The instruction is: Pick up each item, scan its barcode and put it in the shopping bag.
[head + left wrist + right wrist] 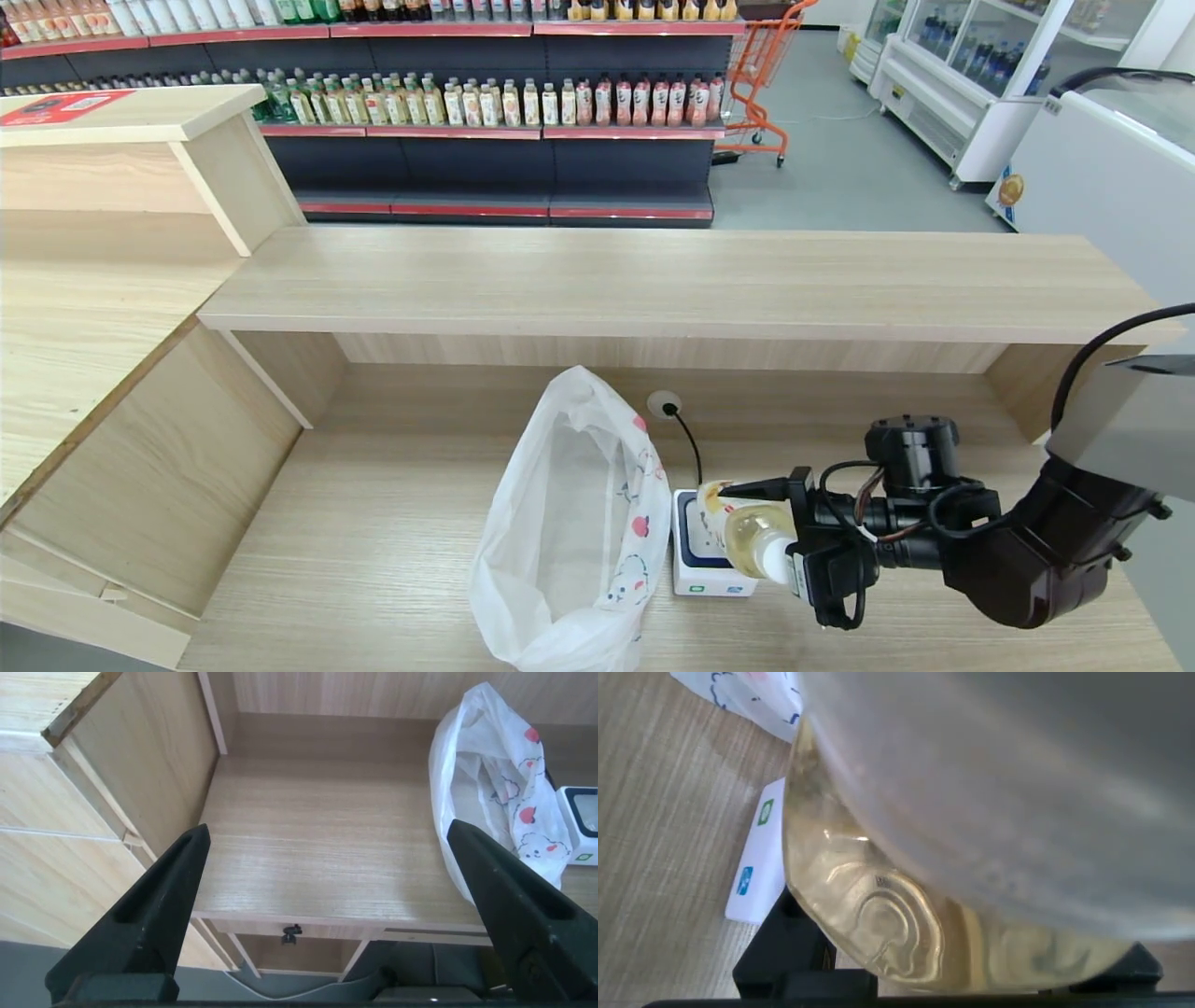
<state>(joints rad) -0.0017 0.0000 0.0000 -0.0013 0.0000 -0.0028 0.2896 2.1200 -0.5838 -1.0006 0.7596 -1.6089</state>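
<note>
**One bottle held sideways above the scanner**

A light wooden checkout counter [373,560] stands in a shop, with shelves of drinks [485,103] across the aisle behind it. On its lower surface stand one white shopping bag [569,523] and one white scanner [709,574]. The bag is upright with its mouth open, and the scanner sits just beside it on the robot's right. A black cable [691,448] runs from the scanner to a hole at the back of the counter.

The right gripper [761,523] has its jaws closed around the one bottle [738,537], which holds pale yellow liquid, and holds it over the scanner. The bottle lies on its side. Its long axis is roughly level, with the white cap nearer the gripper and the base pointing towards the bag.

The left gripper [327,835] hangs over the counter's near edge, on the bag's left. Its jaws are spread wide with nothing between them.
</note>
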